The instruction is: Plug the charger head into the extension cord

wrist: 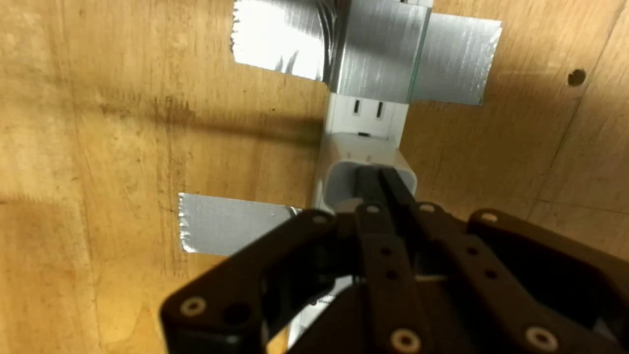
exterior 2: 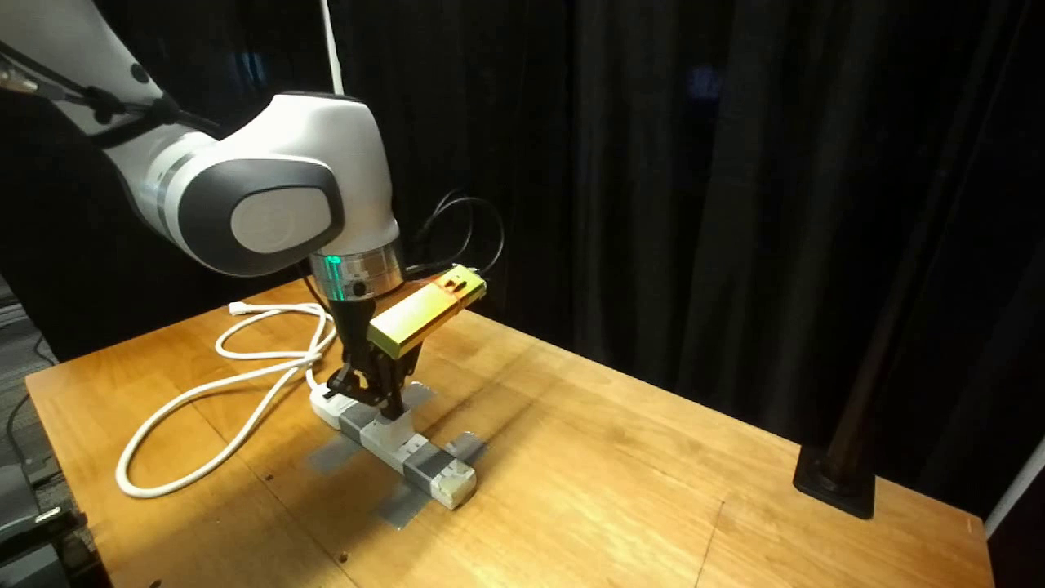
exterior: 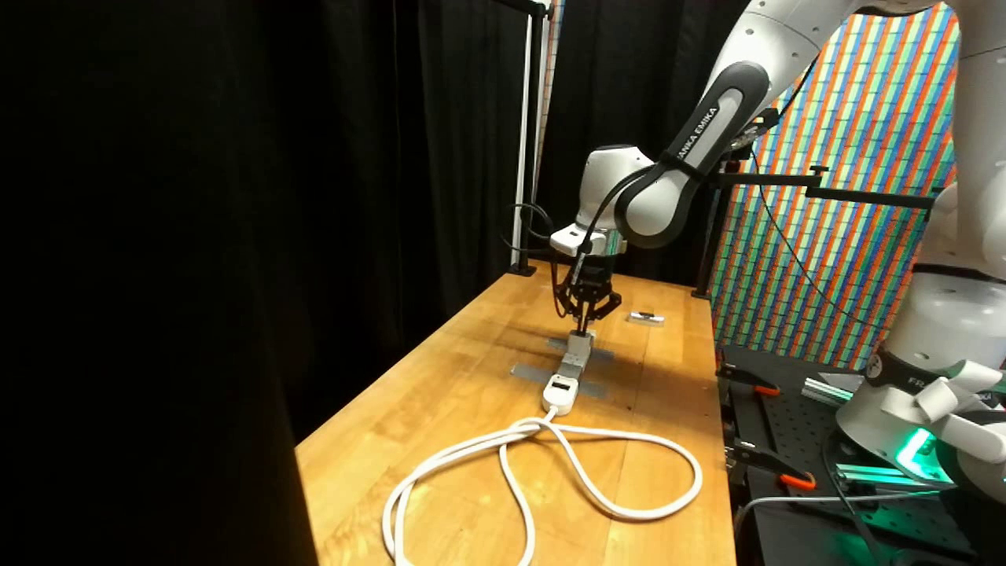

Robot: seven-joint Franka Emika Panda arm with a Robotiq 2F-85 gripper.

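Observation:
The charger head (exterior: 580, 344) is a small white box standing upright on the white socket block of the extension cord. It shows in both exterior views (exterior 2: 394, 428) and in the wrist view (wrist: 361, 147). The socket block (exterior 2: 454, 483) has a bare outlet beside the charger in the wrist view (wrist: 368, 115). The white cable (exterior: 640, 515) lies in loops on the table. My gripper (wrist: 376, 177) points down, its two fingers close together over the charger's top face, narrower than that face. The fingertips (exterior 2: 394, 411) appear to touch the top. The charger's prongs are hidden.
Grey tape (wrist: 383, 54) straps the block to the wooden table (exterior: 471, 409). A small white and dark object (exterior: 645, 317) lies on the table. A black stand base (exterior 2: 834, 482) stands near the table edge. Black curtains (exterior 2: 694, 204) hang behind.

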